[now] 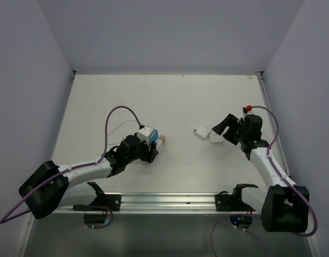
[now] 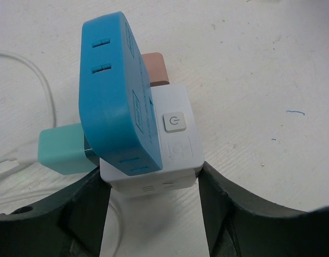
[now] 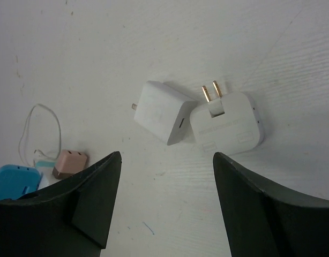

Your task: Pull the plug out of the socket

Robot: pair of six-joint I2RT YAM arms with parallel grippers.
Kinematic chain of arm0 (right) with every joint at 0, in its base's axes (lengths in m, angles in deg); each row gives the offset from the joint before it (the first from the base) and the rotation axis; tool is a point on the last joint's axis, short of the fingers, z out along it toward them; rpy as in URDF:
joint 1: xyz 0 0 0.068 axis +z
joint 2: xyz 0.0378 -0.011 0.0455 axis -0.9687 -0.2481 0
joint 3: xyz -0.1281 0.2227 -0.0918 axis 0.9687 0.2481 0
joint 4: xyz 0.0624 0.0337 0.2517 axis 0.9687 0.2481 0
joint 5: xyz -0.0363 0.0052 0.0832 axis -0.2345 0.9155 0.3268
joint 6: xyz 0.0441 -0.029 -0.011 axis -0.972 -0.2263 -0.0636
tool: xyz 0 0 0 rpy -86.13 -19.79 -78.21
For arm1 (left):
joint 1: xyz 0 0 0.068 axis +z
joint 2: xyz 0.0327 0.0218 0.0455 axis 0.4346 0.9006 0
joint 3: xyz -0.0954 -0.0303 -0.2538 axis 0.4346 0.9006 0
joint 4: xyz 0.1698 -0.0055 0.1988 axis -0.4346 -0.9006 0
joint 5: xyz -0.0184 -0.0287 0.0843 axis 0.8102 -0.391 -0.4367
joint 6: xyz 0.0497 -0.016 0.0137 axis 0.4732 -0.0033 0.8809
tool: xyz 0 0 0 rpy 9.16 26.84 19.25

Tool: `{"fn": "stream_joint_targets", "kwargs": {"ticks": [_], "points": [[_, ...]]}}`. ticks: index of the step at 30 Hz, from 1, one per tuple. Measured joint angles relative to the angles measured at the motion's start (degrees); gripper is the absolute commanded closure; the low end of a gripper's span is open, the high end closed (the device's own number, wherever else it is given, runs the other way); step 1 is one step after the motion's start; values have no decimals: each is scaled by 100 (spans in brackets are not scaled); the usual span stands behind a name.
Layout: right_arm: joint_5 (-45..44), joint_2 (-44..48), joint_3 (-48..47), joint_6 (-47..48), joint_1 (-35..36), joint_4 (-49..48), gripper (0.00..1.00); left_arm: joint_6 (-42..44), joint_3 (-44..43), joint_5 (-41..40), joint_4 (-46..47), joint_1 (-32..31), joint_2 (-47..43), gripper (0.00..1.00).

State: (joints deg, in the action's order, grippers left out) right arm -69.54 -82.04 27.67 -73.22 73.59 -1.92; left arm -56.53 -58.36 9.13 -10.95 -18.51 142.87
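Observation:
My left gripper (image 2: 154,182) is shut on the socket (image 2: 178,139), a white cube with a power button, resting on the table. A big blue plug (image 2: 113,91) sits on its top face, a teal plug (image 2: 60,150) with a white cable on its left side, and a brown plug (image 2: 155,68) at its far side. In the top view the socket (image 1: 147,131) lies left of centre. My right gripper (image 3: 167,160) is open with nothing between its fingers. Just beyond it lie two loose white plugs, a block (image 3: 159,110) and a flatter one (image 3: 229,126) with brass prongs up.
The teal plug's white cable (image 2: 41,80) loops over the table to the left of the socket. A metal rail (image 1: 164,201) runs along the near edge between the arm bases. Walls close the table at the back and both sides.

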Motion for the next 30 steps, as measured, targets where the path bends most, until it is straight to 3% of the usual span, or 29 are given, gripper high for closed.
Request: {"fn": "stream_joint_targets", "kwargs": {"ticks": [1,3,7,16,30], "points": [[63,0,0,24,44,0,27,9,0,-46,0,0,0,47],[138,0,0,66,149,-7,27,13,0,-177,-4,2,-2,32],[249,0,0,101,358,-20,28,13,0,-343,-46,2,-76,20],[369,59,59,109,553,-118,28,-76,0,-970,-286,-2,-426,9],[463,299,258,109,686,-203,28,-1121,-31,-2371,-1567,109,-1071,3]]}}
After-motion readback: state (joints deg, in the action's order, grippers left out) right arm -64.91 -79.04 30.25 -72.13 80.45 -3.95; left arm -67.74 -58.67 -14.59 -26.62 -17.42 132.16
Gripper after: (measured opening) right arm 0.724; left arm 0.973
